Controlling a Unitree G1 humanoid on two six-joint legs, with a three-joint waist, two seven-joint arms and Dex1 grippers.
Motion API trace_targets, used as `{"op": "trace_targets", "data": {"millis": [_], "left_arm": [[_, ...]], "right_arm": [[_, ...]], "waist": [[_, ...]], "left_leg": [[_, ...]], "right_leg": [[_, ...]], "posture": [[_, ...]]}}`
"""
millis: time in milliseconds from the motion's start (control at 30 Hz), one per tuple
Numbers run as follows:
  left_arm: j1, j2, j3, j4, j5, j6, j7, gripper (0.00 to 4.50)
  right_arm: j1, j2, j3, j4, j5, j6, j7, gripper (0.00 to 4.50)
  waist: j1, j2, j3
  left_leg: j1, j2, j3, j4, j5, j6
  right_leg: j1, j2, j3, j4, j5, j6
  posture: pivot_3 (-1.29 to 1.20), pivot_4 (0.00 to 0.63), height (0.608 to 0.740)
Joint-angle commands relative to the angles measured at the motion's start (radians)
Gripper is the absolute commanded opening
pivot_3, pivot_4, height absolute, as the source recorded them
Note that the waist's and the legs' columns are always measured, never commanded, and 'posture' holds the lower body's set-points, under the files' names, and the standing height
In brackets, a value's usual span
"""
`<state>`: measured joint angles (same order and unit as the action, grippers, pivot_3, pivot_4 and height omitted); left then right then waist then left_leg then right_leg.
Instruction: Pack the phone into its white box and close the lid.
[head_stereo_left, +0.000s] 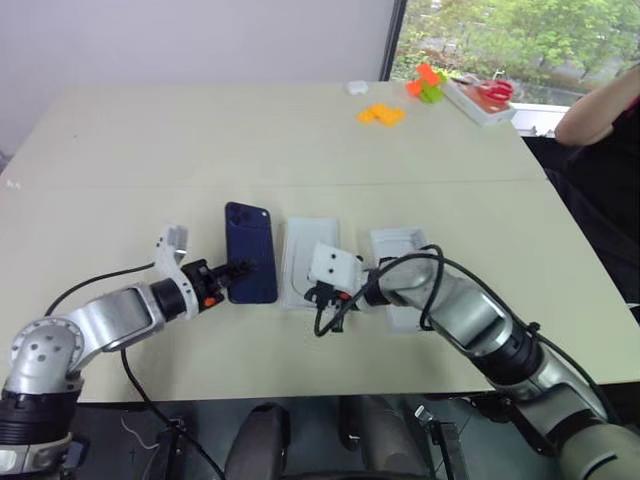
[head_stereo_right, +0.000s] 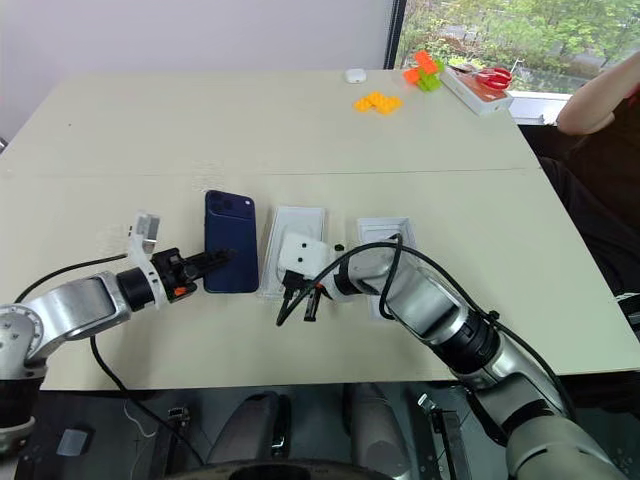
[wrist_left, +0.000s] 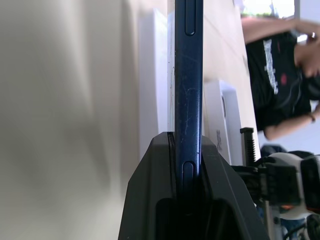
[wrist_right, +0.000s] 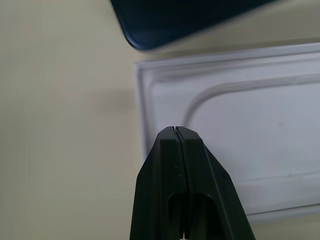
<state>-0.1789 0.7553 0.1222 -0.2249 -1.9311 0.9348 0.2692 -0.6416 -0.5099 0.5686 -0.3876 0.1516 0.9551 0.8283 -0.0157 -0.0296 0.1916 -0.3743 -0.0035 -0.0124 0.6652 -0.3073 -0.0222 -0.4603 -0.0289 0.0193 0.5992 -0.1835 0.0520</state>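
While the left end effector (head_stereo_left: 236, 272) was clamped on the left edge of the phone (head_stereo_left: 251, 250), the dark blue slab lay on the pale surface (head_stereo_left: 200, 150), just left of the flat white insert (head_stereo_left: 305, 255) with its oval recess. Just right of that insert sat a white rimmed tray (head_stereo_left: 395, 245), partly hidden by the right arm. Over the insert's near end, the right end effector (wrist_right: 176, 131) hovered with its fingers pressed together, gripping nothing. Beyond the insert, orange blocks (head_stereo_left: 381, 114) lay close together.
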Motion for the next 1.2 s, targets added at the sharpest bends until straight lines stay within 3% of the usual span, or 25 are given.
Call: {"op": "trace_targets", "data": {"millis": [33,267,667,1200], "left_arm": [[-0.067,-0.035,-0.030,-0.043,-0.039,-0.007,0.020,0.02],[-0.186,-0.142,-0.092,0.060,-0.041,0.020,0.113,0.02],[-0.328,-0.158,-0.183,0.231,-0.040,0.133,0.187,0.02],[-0.349,-0.206,-0.174,0.258,-0.041,0.148,0.199,0.02]], "right_arm": [[-0.006,-0.028,-0.076,-0.063,0.021,-0.019,0.005,0.00],[0.028,-0.129,-0.204,-0.106,0.067,-0.042,0.037,0.00],[0.133,-0.233,-0.307,-0.067,0.062,-0.042,0.001,0.00],[0.181,-0.238,-0.333,-0.072,0.087,-0.070,0.005,0.00]], "waist": [[0.003,0.000,0.000],[0.005,-0.001,0.000],[0.005,-0.001,0.000],[0.005,-0.001,0.000]], "left_leg": [[0.000,0.000,0.000,0.000,0.000,0.000],[0.000,-0.001,-0.001,0.002,0.000,-0.001],[0.001,-0.002,0.001,0.002,0.001,-0.001],[0.002,-0.002,0.001,0.004,0.002,-0.003]], "right_leg": [[0.000,0.000,0.000,0.000,0.000,0.000],[0.002,0.000,0.000,0.000,0.001,0.000],[0.002,0.001,0.000,0.002,0.001,0.001],[0.001,0.001,0.001,0.007,0.001,0.000]], "posture": [[0.00,0.150,0.740],[0.00,0.150,0.740],[0.00,0.150,0.740],[0.00,0.150,0.740]]}}
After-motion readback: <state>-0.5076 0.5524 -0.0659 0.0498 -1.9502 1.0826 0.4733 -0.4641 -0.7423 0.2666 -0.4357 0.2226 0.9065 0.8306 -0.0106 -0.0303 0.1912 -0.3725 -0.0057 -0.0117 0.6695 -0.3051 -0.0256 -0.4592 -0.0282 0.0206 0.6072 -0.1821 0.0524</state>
